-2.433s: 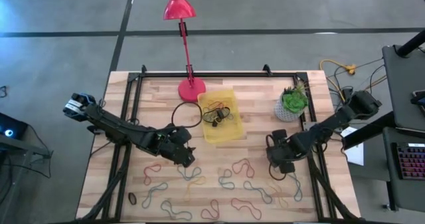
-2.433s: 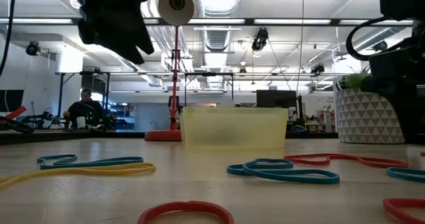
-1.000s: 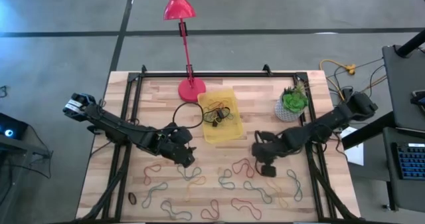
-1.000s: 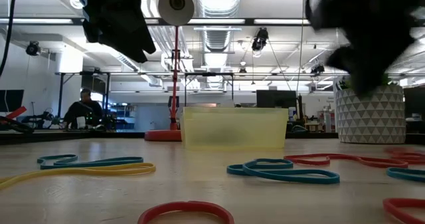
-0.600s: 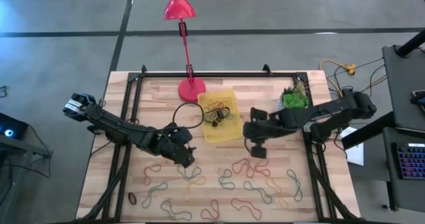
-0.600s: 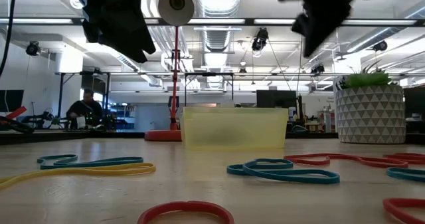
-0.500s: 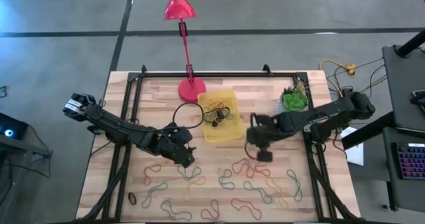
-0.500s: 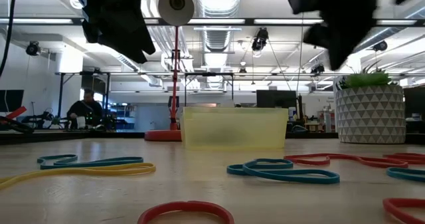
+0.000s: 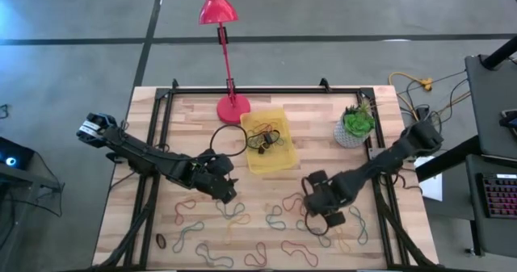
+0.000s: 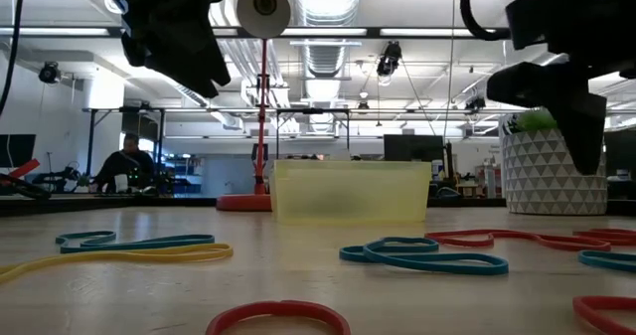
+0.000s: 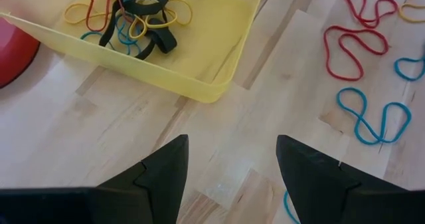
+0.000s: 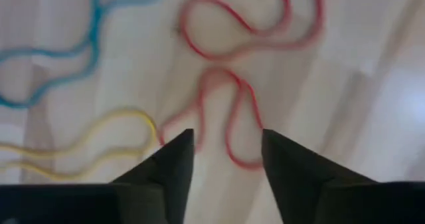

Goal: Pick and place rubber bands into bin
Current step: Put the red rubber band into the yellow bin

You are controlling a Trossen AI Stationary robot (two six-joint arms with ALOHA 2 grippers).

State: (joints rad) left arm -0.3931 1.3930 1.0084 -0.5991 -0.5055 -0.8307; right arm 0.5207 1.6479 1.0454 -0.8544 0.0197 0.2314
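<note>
Several coloured rubber bands (image 9: pixel 242 223) lie loose on the near half of the wooden table; more lie piled in the yellow bin (image 9: pixel 279 161), which stands mid-table. My right gripper (image 9: pixel 325 207) is open and hovers just above a red band (image 12: pixel 219 72). Its fingers stand on either side of that band's loop, with a yellow band (image 12: pixel 119 117) beside it. My left gripper (image 11: pixel 232 141) is open and waits above bare wood just near-left of the bin (image 11: pixel 219 64). In the low view both grippers, left (image 10: pixel 189 47) and right (image 10: pixel 581 126), hang above the table.
A red lamp base (image 9: pixel 233 107) stands behind the bin, with a black cable loop (image 9: pixel 226 139) at the bin's left. A white pot with a plant (image 9: pixel 355 125) is at far right. Black frame rails run along the table's sides. A person (image 10: pixel 124 161) sits far behind.
My right gripper swung up and toward the bin's right side, then came back toward the near edge and down. It now stands low over the loose bands. The bands on the table have stayed where they were, except for a red one that now lies against another red band.
</note>
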